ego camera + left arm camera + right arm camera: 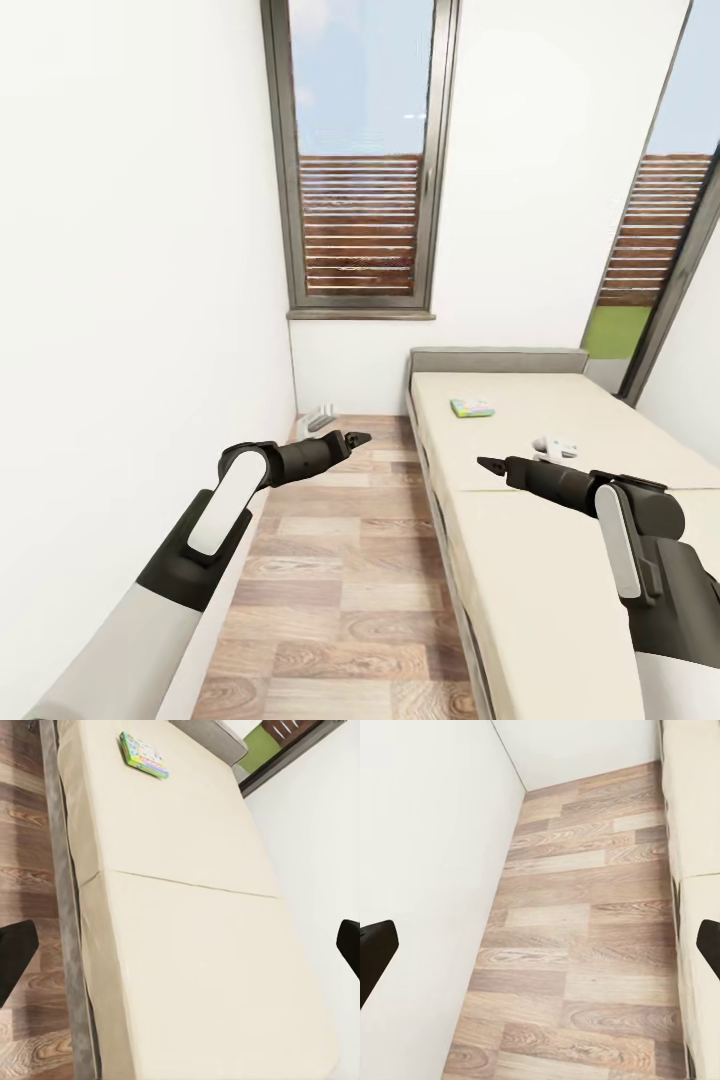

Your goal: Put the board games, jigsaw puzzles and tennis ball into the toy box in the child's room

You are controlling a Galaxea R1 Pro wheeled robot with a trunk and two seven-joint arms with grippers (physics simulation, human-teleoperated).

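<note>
A flat green-edged board game [472, 407] lies on the bed [540, 560] near the grey headboard; in the left wrist view the board game [142, 754] rests on the beige mattress [187, 945]. The small white thing [553, 447] just beyond my right gripper [490, 464] is part of my right arm, its wrist camera. My left gripper [355, 438] hovers over the wooden floor beside the bed. Both grippers are open and hold nothing, their fingertips [13, 958] [373, 956] wide apart. The table, toy box, jigsaw puzzles and tennis ball are out of view.
A white wall [130, 300] runs close along my left. A narrow strip of wood floor [340, 590] lies between wall and bed. The floor under the window [362, 150] is bare. A second window [660, 220] stands at the right.
</note>
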